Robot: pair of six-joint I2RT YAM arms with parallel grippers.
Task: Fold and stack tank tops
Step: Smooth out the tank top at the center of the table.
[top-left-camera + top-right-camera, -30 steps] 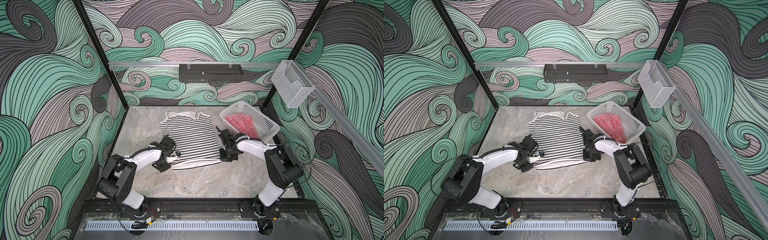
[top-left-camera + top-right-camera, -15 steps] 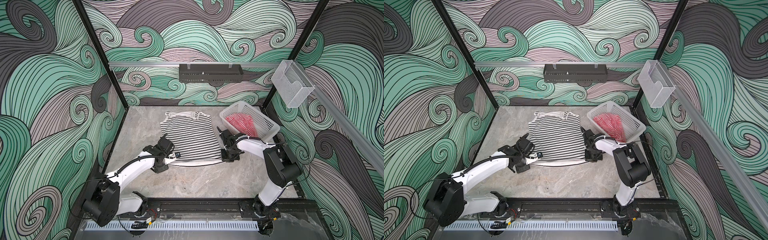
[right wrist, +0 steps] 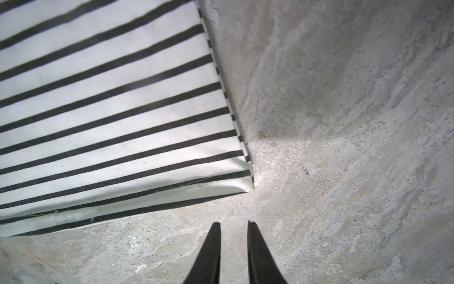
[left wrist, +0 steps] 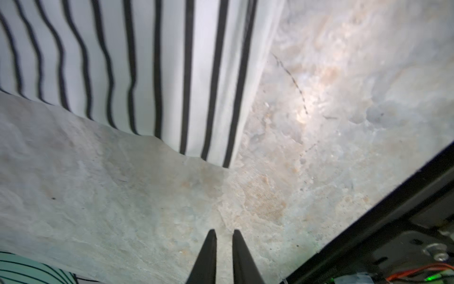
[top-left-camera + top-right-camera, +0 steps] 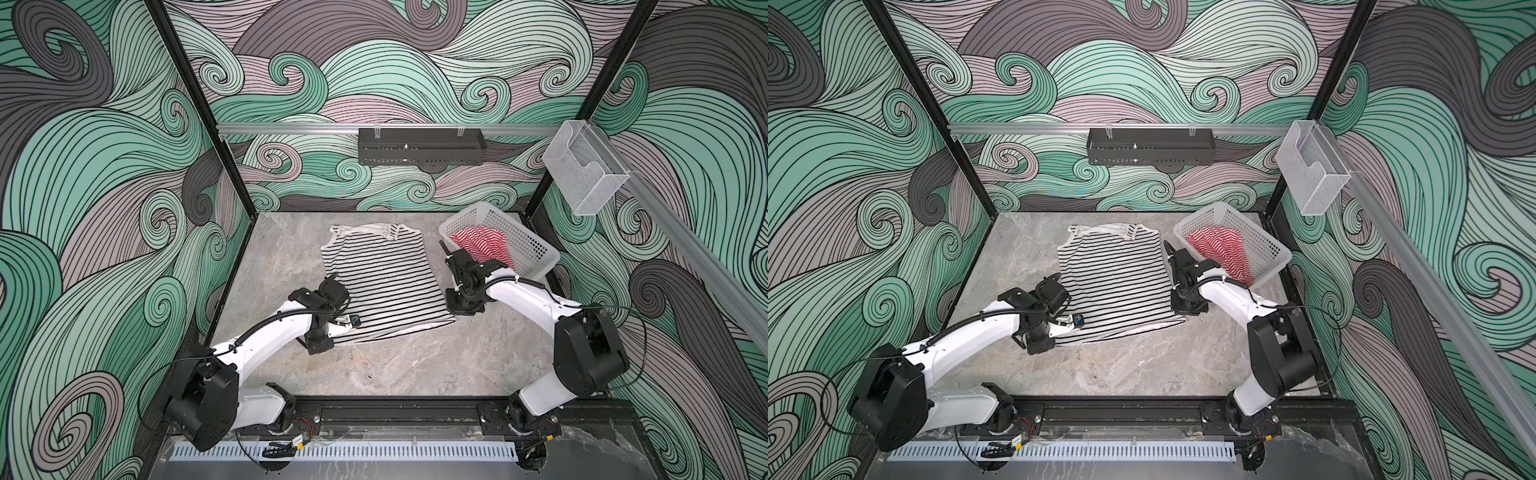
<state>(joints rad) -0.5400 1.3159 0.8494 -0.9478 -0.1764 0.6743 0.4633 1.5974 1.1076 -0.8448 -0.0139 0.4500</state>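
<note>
Left gripper (image 4: 223, 236) and right gripper (image 3: 233, 226), both slightly parted and empty, hang beside the near corners of the black-and-white tank top (image 5: 382, 282) on the table (image 5: 395, 370).

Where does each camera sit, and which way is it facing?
Both top views: above the robot's base, looking down at the black-and-white tank top, white basket and table; both arms show.
Left wrist: on the left arm, facing a hem corner past its parted jaws.
Right wrist: on the right arm, facing the opposite hem corner; parted jaws show.
Shared: both wrist views see that top.
</note>
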